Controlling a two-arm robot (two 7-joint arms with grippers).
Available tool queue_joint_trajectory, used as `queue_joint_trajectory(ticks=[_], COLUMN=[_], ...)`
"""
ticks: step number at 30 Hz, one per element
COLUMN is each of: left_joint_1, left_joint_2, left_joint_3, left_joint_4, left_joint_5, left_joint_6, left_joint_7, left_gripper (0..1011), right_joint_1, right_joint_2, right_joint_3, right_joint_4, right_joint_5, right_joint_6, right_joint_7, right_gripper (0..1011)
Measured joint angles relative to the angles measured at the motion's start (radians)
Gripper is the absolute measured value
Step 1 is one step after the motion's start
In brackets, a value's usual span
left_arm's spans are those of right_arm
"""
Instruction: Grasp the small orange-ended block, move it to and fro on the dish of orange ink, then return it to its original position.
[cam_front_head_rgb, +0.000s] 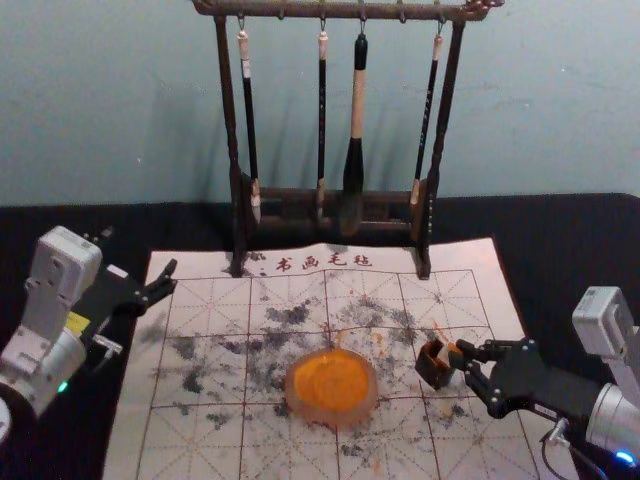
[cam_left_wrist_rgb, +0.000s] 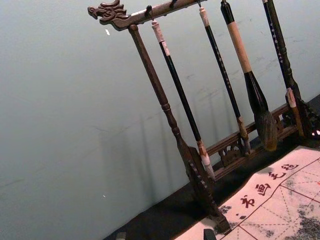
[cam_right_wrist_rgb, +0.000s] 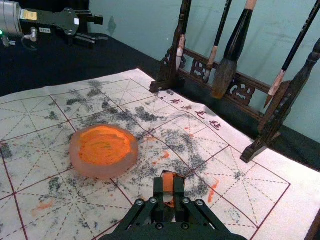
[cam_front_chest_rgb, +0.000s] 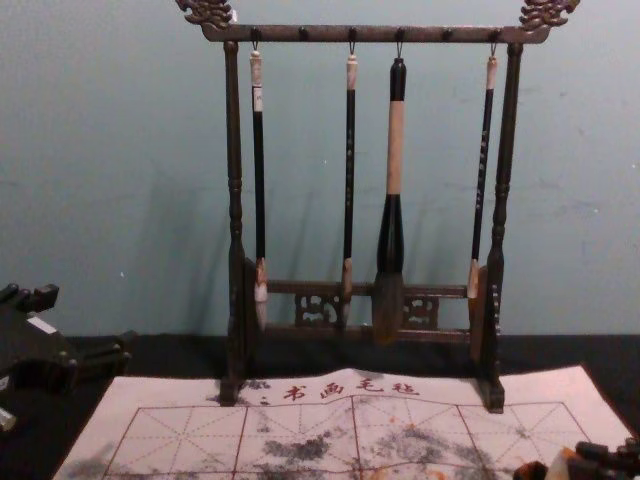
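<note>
- Black-covered table (cam_front_head_rgb: 590, 225), the ground for the whole job
- White calligraphy mat with red grid lines (cam_front_head_rgb: 460, 290), blotched with grey and orange marks
- Dark carved wooden brush rack (cam_front_chest_rgb: 380, 34) at the mat's far edge, four brushes hanging from it, the thickest one (cam_front_chest_rgb: 396, 150) with a pale band on its black handle
- Left gripper (cam_left_wrist_rgb: 165, 235), parked off the mat's left side in the head view, its fingers apart with nothing between them
- Right gripper (cam_front_head_rgb: 456, 355), at work over the right part of the mat, its fingers closed in on the small block from both sides
- Round translucent dish (cam_right_wrist_rgb: 103, 171) holding orange ink (cam_right_wrist_rgb: 105, 142), lying well to the left of the right gripper in the head view
- Small dark square box (cam_front_head_rgb: 431, 374), on the mat between dish and right gripper, most likely the block's home
- Small orange-ended block (cam_right_wrist_rgb: 168, 183), clamped in the right gripper's fingertips, right by the box; I can't tell whether it has fully cleared it
- Step in hand, as I judge it: the pick-up, though a return would look much alike; if it is the pick-up, the next move calls for a firm hold, a straight lift clear of the box walls, then a level carry left to the dish and a light press for the to-and-fro strokes
</note>
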Motion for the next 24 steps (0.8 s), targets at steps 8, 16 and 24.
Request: queue_joint_trajectory(ticks=[8, 16, 24], left_joint_1=[0.000, 0.000, 0.000], left_joint_2=[0.000, 0.000, 0.000], left_joint_3=[0.000, 0.000, 0.000], left_joint_4=[0.000, 0.000, 0.000], left_joint_5=[0.000, 0.000, 0.000], left_joint_6=[0.000, 0.000, 0.000], left_joint_7=[0.000, 0.000, 0.000], left_gripper=[1001, 1001, 1001], right_joint_1=[0.000, 0.000, 0.000], right_joint_2=[0.000, 0.000, 0.000], right_joint_3=[0.000, 0.000, 0.000], right_joint_4=[0.000, 0.000, 0.000], right_joint_5=[0.000, 0.000, 0.000], right_joint_6=[0.000, 0.000, 0.000], right_joint_7=[0.000, 0.000, 0.000], right_gripper=[81, 81, 82])
